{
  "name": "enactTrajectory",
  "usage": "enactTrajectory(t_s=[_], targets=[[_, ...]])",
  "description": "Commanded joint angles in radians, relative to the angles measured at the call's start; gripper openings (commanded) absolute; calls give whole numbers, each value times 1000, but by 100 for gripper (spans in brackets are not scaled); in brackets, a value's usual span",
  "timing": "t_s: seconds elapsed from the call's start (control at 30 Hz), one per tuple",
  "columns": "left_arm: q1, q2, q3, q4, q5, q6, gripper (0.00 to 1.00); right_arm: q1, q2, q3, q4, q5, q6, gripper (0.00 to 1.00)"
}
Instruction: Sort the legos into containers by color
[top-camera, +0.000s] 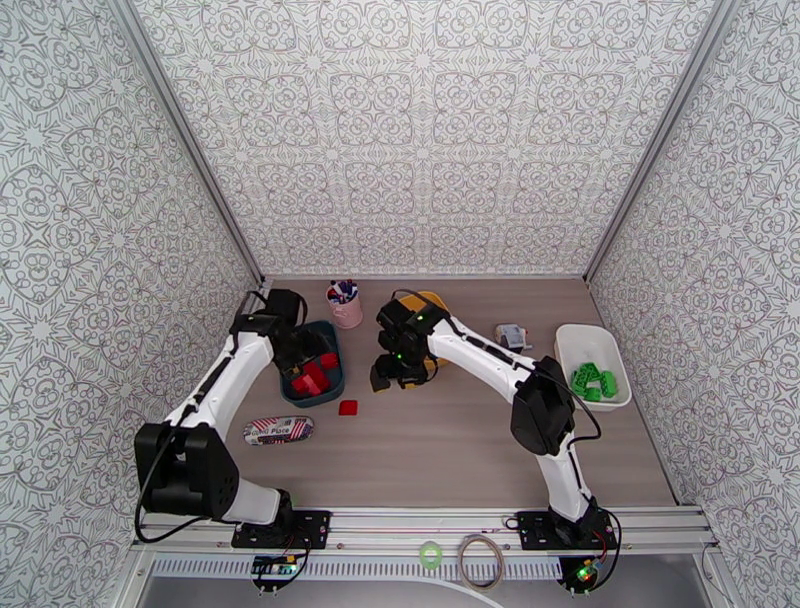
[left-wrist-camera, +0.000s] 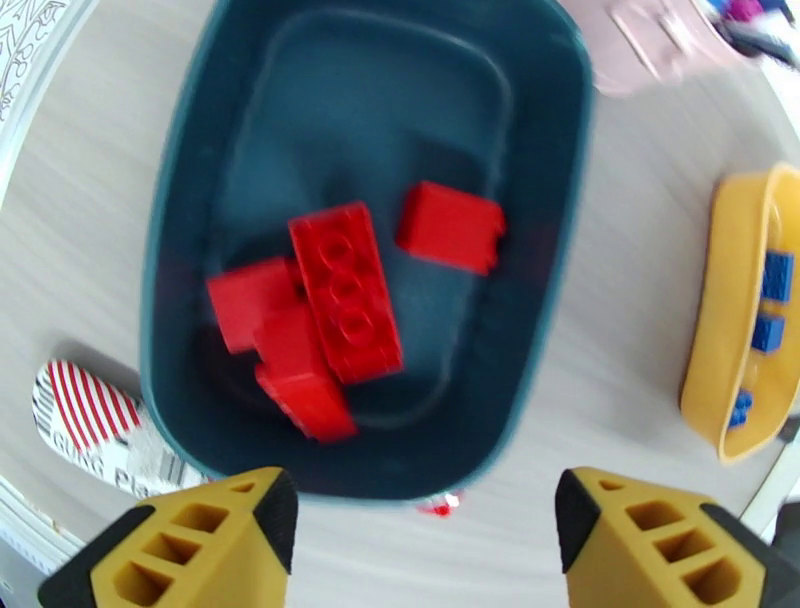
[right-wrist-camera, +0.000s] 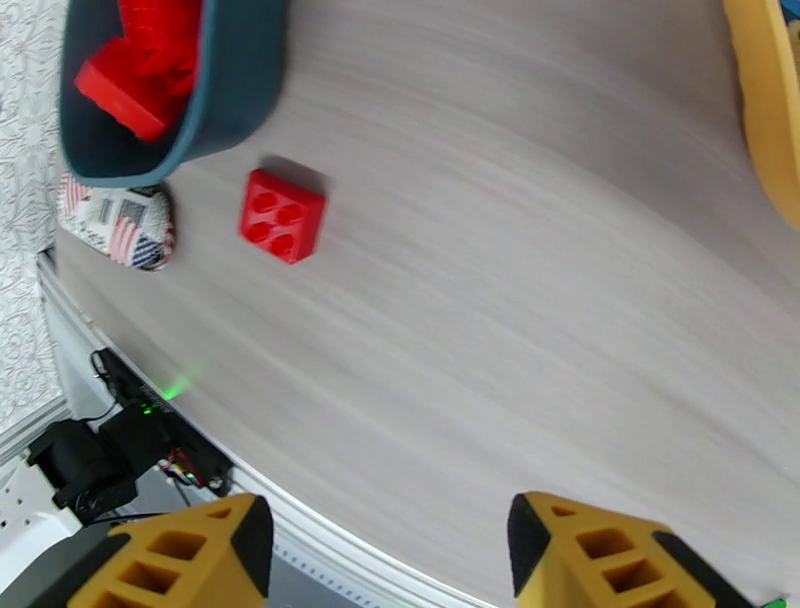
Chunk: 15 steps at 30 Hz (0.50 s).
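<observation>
1 red lego (right-wrist-camera: 282, 215) loose on table, 5 o'clock of teal tray (left-wrist-camera: 165, 250) holding other red legos (left-wrist-camera: 345, 290). Left gripper (left-wrist-camera: 425, 505) above tray, fingers apart, empty; right gripper (right-wrist-camera: 390, 530) fingers apart, empty, 2 o'clock of loose lego. Risk: both arms reach it, collide.

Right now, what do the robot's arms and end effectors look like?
The left arm and right arm have white links, black joint housings and thin black cables looping beside them. The left end effector and right end effector have mustard-yellow fingers with rectangular cut-outs and black inner faces.
</observation>
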Motion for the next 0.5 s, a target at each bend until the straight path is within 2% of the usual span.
enactTrajectory(t_s=[0.0, 0.27, 0.47], targets=[[-77, -65, -23, -64, -64, -88, 78, -22, -56, -41, -9, 48, -13, 67], [-260, -130, -119, -62, -121, -307, 81, -62, -114, -133, 21, 48, -24, 67], [-349, -131, -173, -33, -141, -438, 78, -77, -154, -191, 37, 46, -35, 67]])
